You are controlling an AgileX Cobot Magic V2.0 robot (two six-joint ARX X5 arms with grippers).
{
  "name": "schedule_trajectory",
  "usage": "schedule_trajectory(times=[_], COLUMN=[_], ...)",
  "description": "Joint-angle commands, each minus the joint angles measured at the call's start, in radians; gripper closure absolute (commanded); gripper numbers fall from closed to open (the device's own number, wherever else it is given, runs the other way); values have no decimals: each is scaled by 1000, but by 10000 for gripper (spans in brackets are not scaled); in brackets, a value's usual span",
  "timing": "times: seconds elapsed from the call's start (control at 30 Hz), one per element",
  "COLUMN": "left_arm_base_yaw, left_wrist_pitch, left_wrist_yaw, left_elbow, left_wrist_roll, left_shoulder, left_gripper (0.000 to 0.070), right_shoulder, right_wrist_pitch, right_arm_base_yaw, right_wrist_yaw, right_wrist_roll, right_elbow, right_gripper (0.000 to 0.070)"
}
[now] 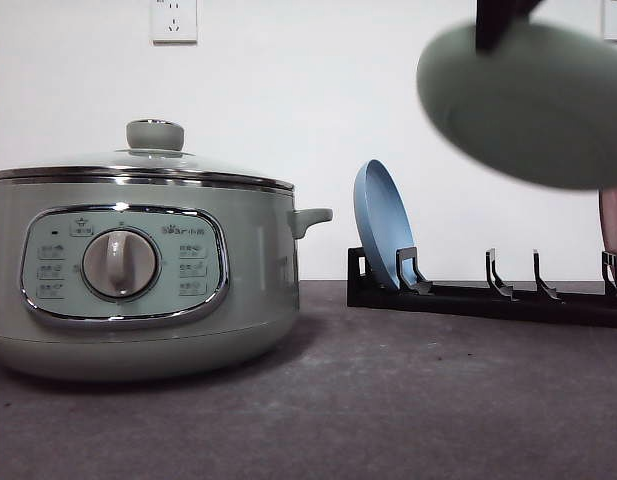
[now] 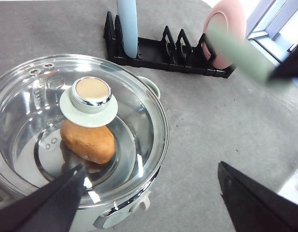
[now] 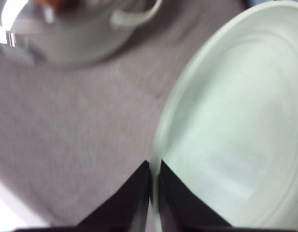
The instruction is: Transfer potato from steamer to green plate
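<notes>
potato lies on the floor of the steamer, seen through the glass lid in the left wrist view, partly under the lid's knob. the lid sits closed on the pot. in the front view the steamer stands on the left of the grey table, its control panel and central dial facing the camera and a side handle sticking out toward the rack.

the green plate is held up in the air on the right side of the front view, tilted and motion-blurred, well above the table. the right gripper grips its rim, the two dark fingers pressed close with the plate's edge between them. in the left wrist view the same plate shows as a blurred pale green streak in front of the pink plate.

a black dish rack lies on the table behind and to the right of the steamer. a blue plate stands upright in a slot at its left end, and the pink plate stands at its right end; the slots between them hold nothing.

the left gripper hovers above the steamer, its jaws wide apart, one finger over the lid's near edge and the other out over the bare table, touching nothing.
</notes>
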Motion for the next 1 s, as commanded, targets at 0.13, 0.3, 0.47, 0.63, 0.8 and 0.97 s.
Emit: schedule_trajectory(times=[0.13,0.3,0.47,0.63,0.8,0.97], left_arm_base_yaw=[-2,-2,-2,-2,-2,-2], left_wrist_pitch=[12,12,13,12,12,12], left_wrist_yaw=[6,6,6,6,6,6], left_elbow=[22,22,22,22,22,22], left_wrist_roll=[2,1,1,1,1,1], left_shoulder=[6,6,6,6,6,6], left_gripper=[143,143,143,143,143,143], right_shoulder=[9,18,65,155,246,293], right_wrist_pitch=[105,197,254,296,302,321], right_arm_base_yaw=[140,238,300,340,350,350], right_wrist_yaw=[77,128,130,130,128,75], right_wrist_roll=[31,49,62,65,78,95], right_elbow=[-169,-289,-346,-356,-356,-357], right_gripper=[694,694,694,694,694,639])
